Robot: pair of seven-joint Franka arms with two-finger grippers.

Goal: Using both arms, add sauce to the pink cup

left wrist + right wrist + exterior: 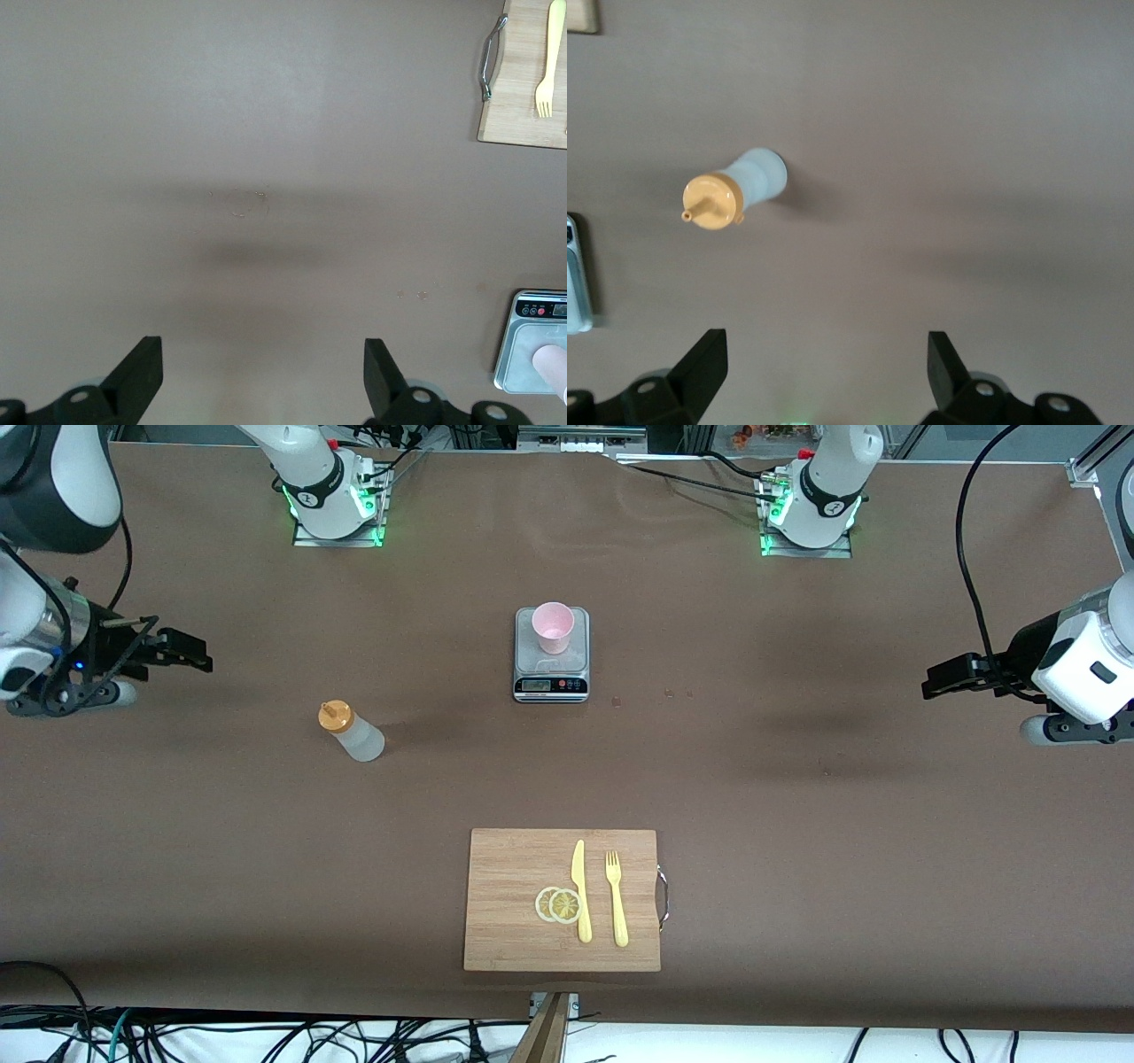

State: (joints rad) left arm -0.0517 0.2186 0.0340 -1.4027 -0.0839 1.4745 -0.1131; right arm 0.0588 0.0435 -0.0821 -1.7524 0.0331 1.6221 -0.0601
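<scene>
Overhead, brown table (797, 797), left end effector (941, 679) and right end effector (190, 654) spread apart, empty

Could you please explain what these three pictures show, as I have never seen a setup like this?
These are two robot arms at a brown table. One picture looks down from across the table; the others come from cameras on each wrist. The left hand and the right hand both hang open over bare table at their own ends, holding nothing. A pink cup stands on a grey scale. The sauce bottle stands toward the right arm's end. Nearer the front camera, a cutting board carries a knife, a fork and lemon slices.
</scene>
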